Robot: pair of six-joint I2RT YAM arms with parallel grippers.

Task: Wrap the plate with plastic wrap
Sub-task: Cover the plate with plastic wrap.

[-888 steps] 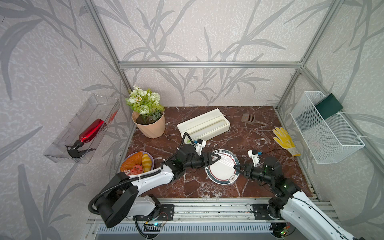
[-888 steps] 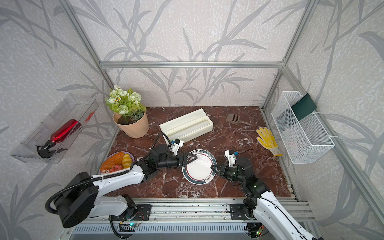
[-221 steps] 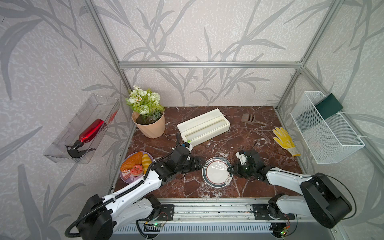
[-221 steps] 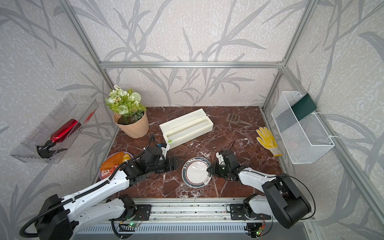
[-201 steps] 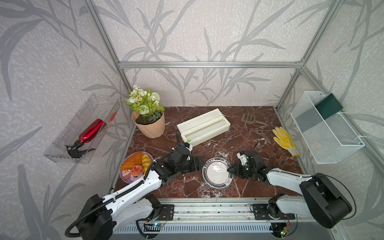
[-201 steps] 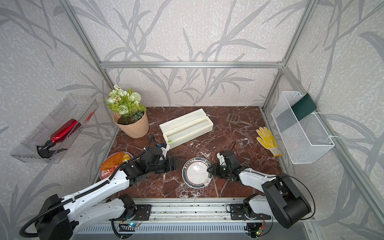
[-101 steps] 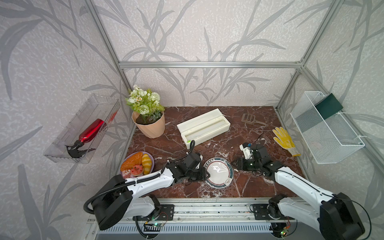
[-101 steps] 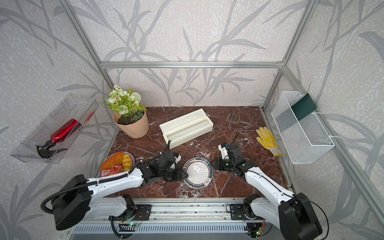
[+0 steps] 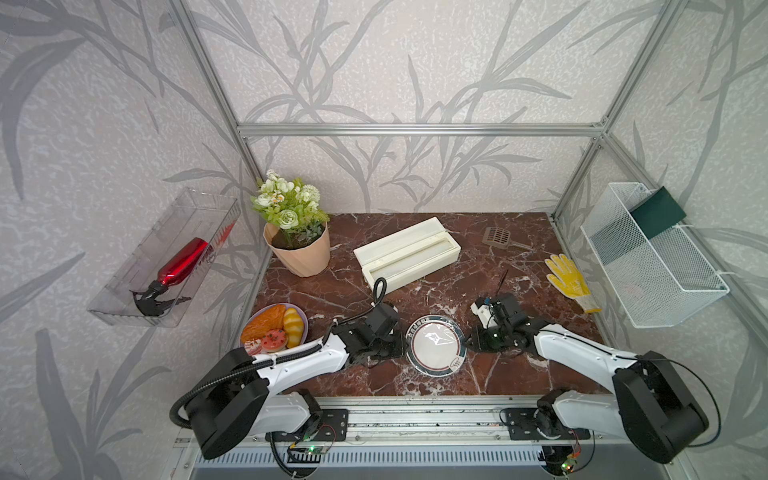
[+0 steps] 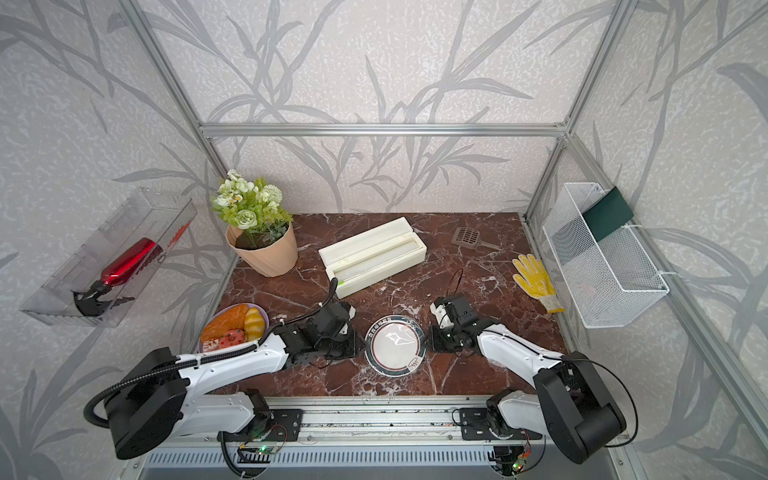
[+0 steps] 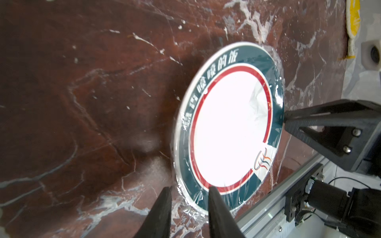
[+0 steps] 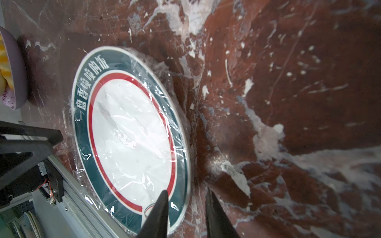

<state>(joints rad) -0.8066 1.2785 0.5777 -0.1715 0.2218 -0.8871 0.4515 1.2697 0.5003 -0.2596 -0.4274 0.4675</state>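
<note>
well, the plastic wrap [image 12: 134, 131] lies over the plate [image 9: 435, 345], which sits flat on the marble table [image 9: 519, 253] near its front edge, between my 2 arms. the film covers the whole white face and the teal band, crinkled in the middle. it is free of the cream dispenser box [image 9: 407, 253], which stands well apart toward the back. so i judge the covering done and the sealing left: around the rim the film spreads loose on the table, and i see no sign that it is tucked under.

my left gripper [image 11: 189, 190] is low at the plate's left side, my right gripper [image 12: 186, 191] at its right. each pair of jaws stands partly apart astride the rim, 1 fingertip over the teal band and 1 outside it. whether either pinches film or rim i cannot tell.

around me are the purple plate of breads [image 9: 274, 328] just beside my left arm, the flower pot [image 9: 298, 253], a brown scoop [image 9: 496, 237] and a yellow glove [image 9: 568, 277], well apart on the right. nothing lies between my grippers and the plate. the metal rail [image 9: 415, 411] in front is near the plate's edge and could crowd a tuck there.
</note>
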